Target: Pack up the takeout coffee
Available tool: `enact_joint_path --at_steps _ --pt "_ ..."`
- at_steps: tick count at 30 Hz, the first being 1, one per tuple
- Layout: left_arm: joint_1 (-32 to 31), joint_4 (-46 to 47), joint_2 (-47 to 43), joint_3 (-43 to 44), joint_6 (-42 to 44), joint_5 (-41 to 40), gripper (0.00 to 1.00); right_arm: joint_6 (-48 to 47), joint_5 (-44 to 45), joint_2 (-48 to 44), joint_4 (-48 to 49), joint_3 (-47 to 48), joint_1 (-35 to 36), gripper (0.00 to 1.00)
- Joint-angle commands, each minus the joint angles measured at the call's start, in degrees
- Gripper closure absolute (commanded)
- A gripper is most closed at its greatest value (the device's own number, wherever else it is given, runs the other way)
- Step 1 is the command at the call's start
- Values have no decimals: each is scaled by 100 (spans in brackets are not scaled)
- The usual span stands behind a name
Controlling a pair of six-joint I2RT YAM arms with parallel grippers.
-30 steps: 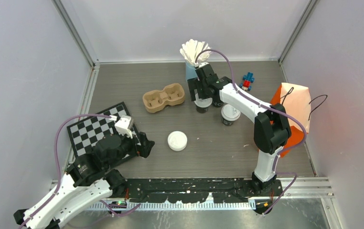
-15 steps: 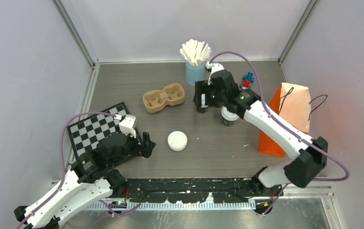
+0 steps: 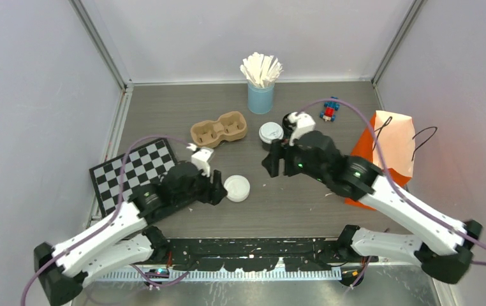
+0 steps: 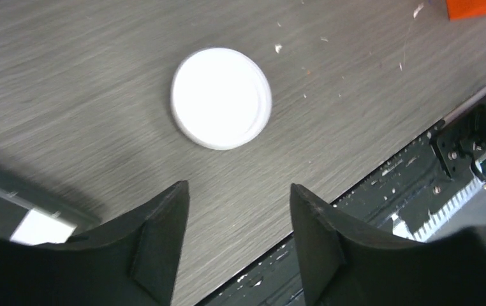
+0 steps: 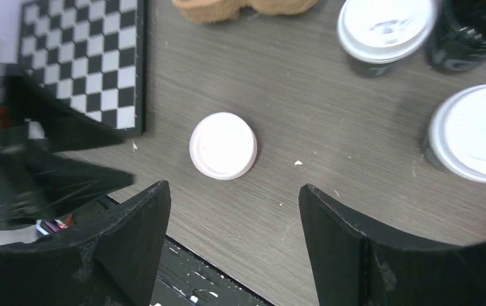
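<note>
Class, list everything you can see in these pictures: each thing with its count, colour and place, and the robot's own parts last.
Lidded cups: two, black, white lids, middle back.
Open cup: one, black, beside them.
Loose lid: one, white, centre.
Carrier: one, tan, left of the cups.
Stirrer cup: one, light blue, back.
Checkerboard: one, black and white, left.
Bag: one, orange, right.
Toy: one, blue and red, back right.
Arms: two, white and black, near edge.
Left tool, right tool: both black, open, flanking the loose lid.

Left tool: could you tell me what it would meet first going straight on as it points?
Probably the round white plastic lid lying flat ahead of the left tool, though depth is unclear.
</note>
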Motion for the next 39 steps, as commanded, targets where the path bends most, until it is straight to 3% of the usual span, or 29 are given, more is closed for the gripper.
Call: enact_joint_path --at_steps 1,8,15,18,21,29,32,39 --pt "-9 1815 1039 -33 -128 1049 45 131 580 -1088 -375 -163 -2 20" --pt "-18 4302 2925 -29 -471 1719 54 -83 1058 -1801 -699 -349 4 9" --pt "-105 4767 4766 742 -265 1839 63 -526 1533 -1801 -702 -420 5 3" --pt "-114 4952 5085 729 -181 1522 64 -517 1961 -1784 -840 -267 5 1" --pt "-119 4567 5311 892 -210 938 64 -259 1966 -1891 -1046 -29 0 1" --pt "-106 2461 5521 1553 -242 -196 61 210 1694 -2281 -1531 692 2 2" --pt "-97 1594 5281 1825 -374 -595 61 164 2267 -2186 -2095 1292 5 3" --pt "-36 609 5201 2224 -105 -863 61 -102 3764 -1881 -3022 2114 0 3"
